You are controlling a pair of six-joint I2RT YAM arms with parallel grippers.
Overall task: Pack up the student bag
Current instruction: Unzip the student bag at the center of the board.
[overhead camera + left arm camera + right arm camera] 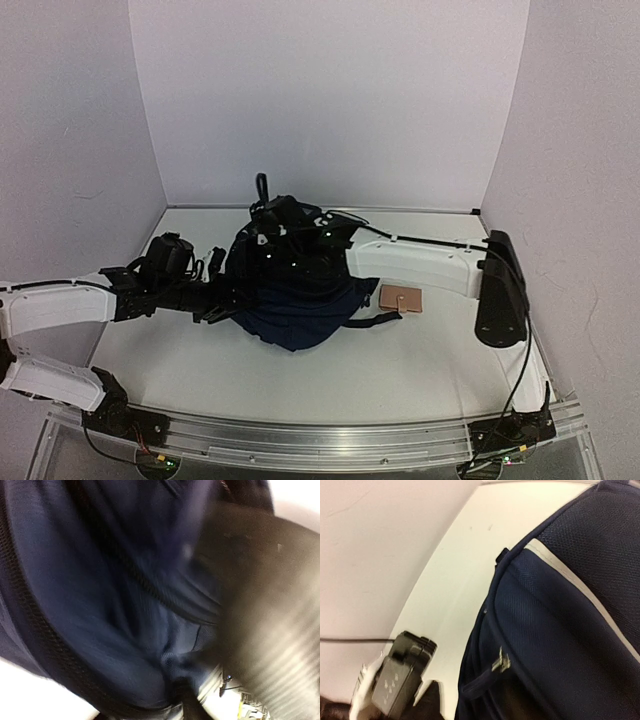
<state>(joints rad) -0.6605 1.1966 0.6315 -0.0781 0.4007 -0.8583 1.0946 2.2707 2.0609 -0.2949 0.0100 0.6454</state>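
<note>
Plainly, neither pair of fingers shows its gap. The left gripper (pixel 214 274) is up against navy fabric that fills its blurred wrist view. The right gripper (pixel 275 230) merges with the dark top of the student bag (pixel 290 290). Both stand about half open, but I cannot tell whether either holds anything. The bag sits slumped on the table (pixel 300 390), under the right fingers. Close by them run a white stripe (pixel 580 585) and a metal zip pull (pixel 500 662). A tan case (pixel 401 299) lies just beside the bag, on the side away from the left fingers.

The student bag (pixel 560 630) is matt woven navy cloth with a metal zip pull (pixel 500 661)
</note>
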